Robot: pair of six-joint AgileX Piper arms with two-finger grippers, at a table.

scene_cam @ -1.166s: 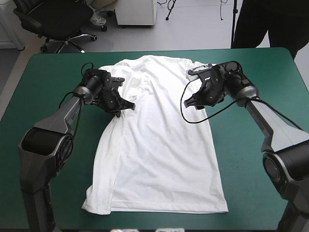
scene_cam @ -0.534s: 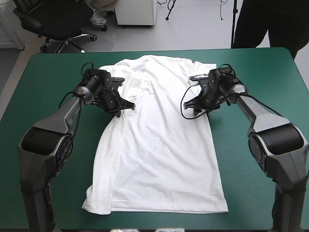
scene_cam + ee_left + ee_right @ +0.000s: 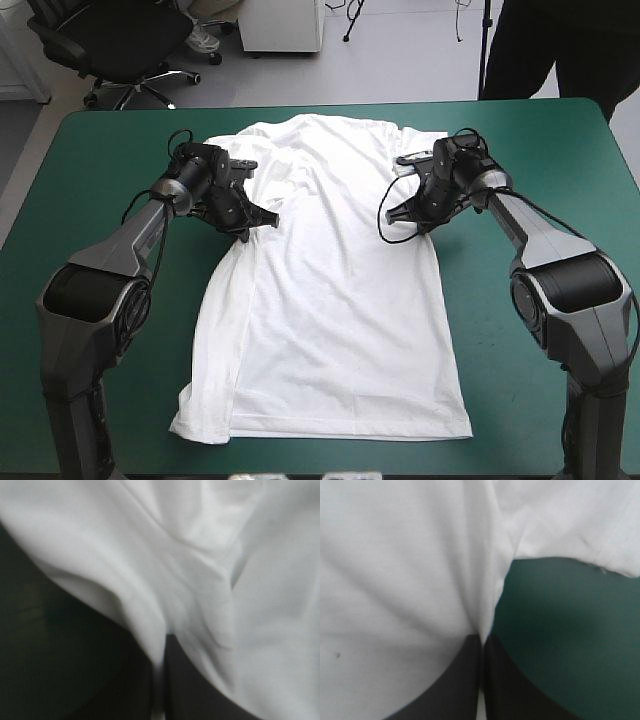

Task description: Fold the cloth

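Right gripper (image 3: pixel 392 215) shifts a little since earlier; left gripper (image 3: pixel 268 222) stays. I see both pinching T-shirt (image 3: pixel 330 320), at its 10 and 2 o'clock edges. Shirt flat on teal-green cover (image 3: pixel 100 150), collar at 12. Soft, light, floppy; I guess side edges hold best.

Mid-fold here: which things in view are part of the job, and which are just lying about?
In the job: T-shirt, spread flat; left gripper, shut on its side edge; right gripper, shut on the opposite edge.
Not in the job: teal-green cover, only the surface underneath.
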